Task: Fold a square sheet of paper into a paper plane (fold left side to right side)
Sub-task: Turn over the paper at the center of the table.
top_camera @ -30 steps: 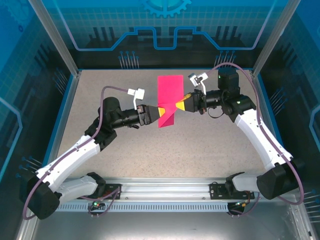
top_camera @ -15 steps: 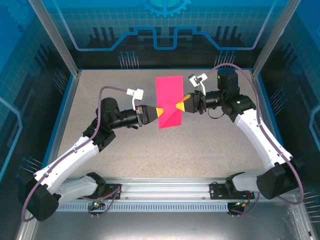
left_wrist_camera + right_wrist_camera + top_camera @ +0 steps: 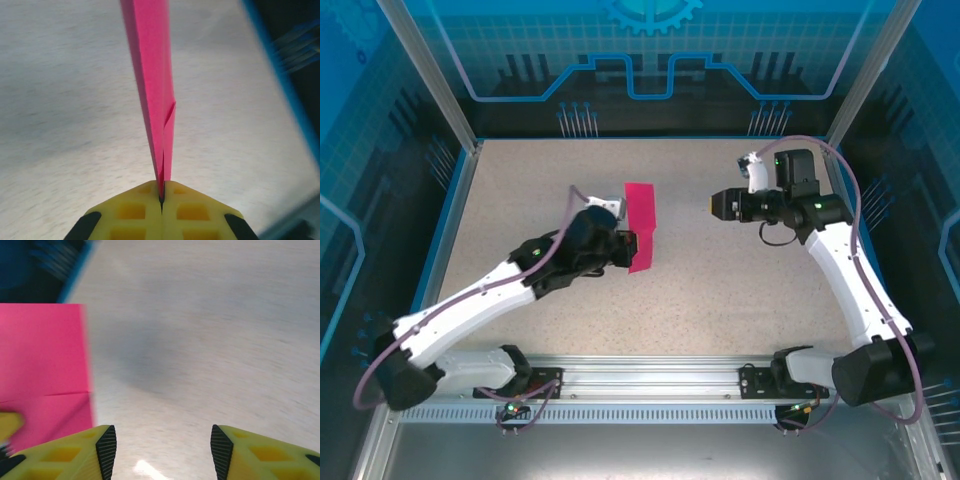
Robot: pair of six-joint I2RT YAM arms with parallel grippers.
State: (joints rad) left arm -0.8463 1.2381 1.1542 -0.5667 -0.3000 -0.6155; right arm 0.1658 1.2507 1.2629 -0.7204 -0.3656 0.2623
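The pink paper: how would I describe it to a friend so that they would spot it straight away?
On the speckled beige table, follow the white left arm to the left gripper near the middle. The folded sheet of paper sticks out from its shut yellow fingers. It is the one magenta thing, thin and flat among bulky black-and-white machinery.

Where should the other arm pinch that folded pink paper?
Probably the free far end of the thin magenta-pink folded paper, away from the left fingers clamping its near end. It is tilted, so come from above, one finger on each flat face.
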